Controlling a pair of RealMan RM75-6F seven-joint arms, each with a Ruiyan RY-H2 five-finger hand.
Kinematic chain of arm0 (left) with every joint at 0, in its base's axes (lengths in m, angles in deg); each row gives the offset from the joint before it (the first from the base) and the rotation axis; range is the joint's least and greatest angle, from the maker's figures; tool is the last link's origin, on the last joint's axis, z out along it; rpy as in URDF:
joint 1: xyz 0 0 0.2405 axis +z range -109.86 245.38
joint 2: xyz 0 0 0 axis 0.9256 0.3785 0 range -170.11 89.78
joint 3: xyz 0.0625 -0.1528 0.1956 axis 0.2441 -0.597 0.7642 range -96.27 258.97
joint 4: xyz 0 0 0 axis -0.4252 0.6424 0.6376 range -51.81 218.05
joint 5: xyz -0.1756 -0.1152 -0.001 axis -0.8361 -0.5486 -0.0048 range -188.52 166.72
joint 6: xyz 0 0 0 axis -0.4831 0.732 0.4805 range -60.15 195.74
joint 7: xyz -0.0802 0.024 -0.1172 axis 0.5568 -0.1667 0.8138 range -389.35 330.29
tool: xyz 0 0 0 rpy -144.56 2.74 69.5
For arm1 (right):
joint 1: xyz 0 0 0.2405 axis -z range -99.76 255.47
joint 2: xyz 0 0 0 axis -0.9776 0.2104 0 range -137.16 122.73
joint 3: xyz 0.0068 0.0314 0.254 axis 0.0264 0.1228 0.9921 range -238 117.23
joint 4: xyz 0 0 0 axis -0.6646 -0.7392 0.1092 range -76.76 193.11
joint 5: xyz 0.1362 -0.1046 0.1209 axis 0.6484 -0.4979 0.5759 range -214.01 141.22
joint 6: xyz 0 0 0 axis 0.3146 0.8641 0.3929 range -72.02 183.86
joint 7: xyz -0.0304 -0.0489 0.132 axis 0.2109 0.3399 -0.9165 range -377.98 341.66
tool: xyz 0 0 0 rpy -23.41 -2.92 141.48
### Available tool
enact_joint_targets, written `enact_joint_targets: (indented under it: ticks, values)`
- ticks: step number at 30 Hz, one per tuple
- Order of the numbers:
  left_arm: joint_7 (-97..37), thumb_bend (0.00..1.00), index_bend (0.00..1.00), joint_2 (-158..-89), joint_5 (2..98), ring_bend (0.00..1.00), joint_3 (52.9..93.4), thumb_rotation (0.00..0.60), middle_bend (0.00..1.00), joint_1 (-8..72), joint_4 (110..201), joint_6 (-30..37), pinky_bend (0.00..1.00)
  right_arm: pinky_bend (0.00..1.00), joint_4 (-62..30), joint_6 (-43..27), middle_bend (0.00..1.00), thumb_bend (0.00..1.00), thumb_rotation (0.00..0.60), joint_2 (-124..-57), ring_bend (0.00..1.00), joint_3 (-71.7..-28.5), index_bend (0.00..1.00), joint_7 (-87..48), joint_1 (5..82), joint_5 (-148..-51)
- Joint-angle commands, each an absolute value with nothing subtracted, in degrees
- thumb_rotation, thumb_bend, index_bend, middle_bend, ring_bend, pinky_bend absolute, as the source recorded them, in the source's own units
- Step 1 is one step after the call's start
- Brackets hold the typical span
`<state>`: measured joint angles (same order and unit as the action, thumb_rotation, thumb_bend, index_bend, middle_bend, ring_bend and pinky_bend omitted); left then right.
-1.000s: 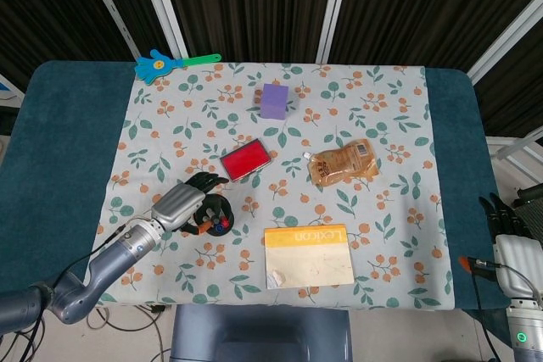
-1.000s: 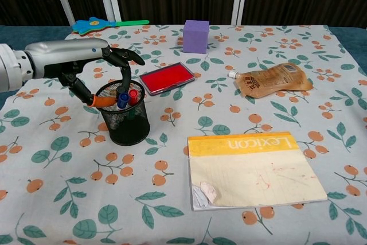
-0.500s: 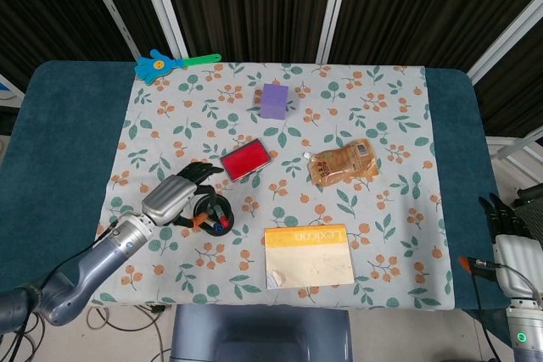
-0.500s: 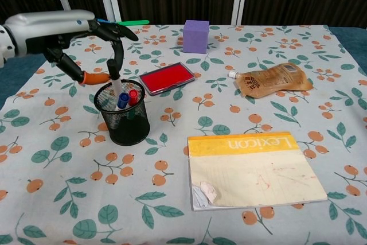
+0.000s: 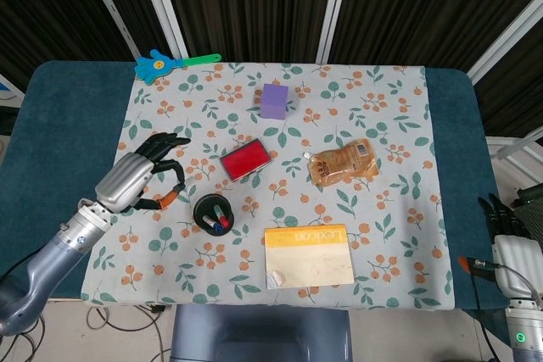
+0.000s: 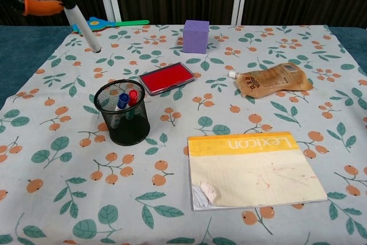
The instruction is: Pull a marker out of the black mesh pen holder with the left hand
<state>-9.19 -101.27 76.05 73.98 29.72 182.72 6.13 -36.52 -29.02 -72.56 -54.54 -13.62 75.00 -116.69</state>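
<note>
The black mesh pen holder (image 6: 123, 125) stands on the flowered cloth, also seen from above in the head view (image 5: 201, 210). A blue-capped marker (image 6: 122, 101) and a red-capped one (image 6: 132, 96) stick out of it. My left hand (image 5: 136, 179) is raised to the left of the holder and pinches a white-barrelled marker (image 6: 81, 24), which hangs clear of the holder with its tip pointing down. In the chest view only the hand's orange thumb tip (image 6: 42, 5) and a dark finger show at the top left. My right hand (image 5: 499, 214) hangs off the table's right edge, holding nothing.
A red flat case (image 6: 167, 77) lies just behind the holder. A purple block (image 6: 196, 36) stands further back, with a blue hand-shaped clapper (image 6: 106, 24) at the far left. A brown pouch (image 6: 274, 80) is at right and a Lexicon notepad (image 6: 252, 167) in front.
My left hand has lifted up and to the left, drawing the white marker fully out of the holder. The right hand has not moved.
</note>
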Motion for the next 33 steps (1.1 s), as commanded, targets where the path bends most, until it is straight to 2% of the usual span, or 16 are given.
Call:
enact_joint_targets:
  ticks: [1, 11, 18, 33]
  values:
    - [-6.3, 0.40, 0.54, -101.0, 76.4, 0.00, 74.8, 0.600, 0.10, 31.0, 179.7, 5.4, 0.00, 0.19, -36.6, -29.1, 0.02, 0.06, 0.600, -72.6, 0.09, -54.5, 0.05, -13.6, 75.0, -116.7]
    - [3.7, 0.40, 0.54, -109.2, 79.1, 0.00, 79.0, 0.600, 0.11, 33.0, 163.8, 4.8, 0.00, 0.19, -36.7, -29.1, 0.02, 0.06, 0.600, -72.6, 0.09, -54.5, 0.05, -13.3, 75.0, -116.6]
    - [8.8, 0.40, 0.54, -114.7, 80.9, 0.00, 80.1, 0.600, 0.11, 32.5, 156.0, 4.7, 0.00, 0.19, -36.9, -29.3, 0.02, 0.06, 0.600, -72.5, 0.09, -54.6, 0.05, -13.2, 75.1, -116.8]
    - [4.3, 0.39, 0.55, -121.7, 78.8, 0.00, 76.9, 0.600, 0.12, 26.6, 149.3, 9.7, 0.00, 0.19, -36.8, -29.2, 0.02, 0.06, 0.600, -72.4, 0.09, -54.6, 0.05, -13.3, 75.2, -116.7]
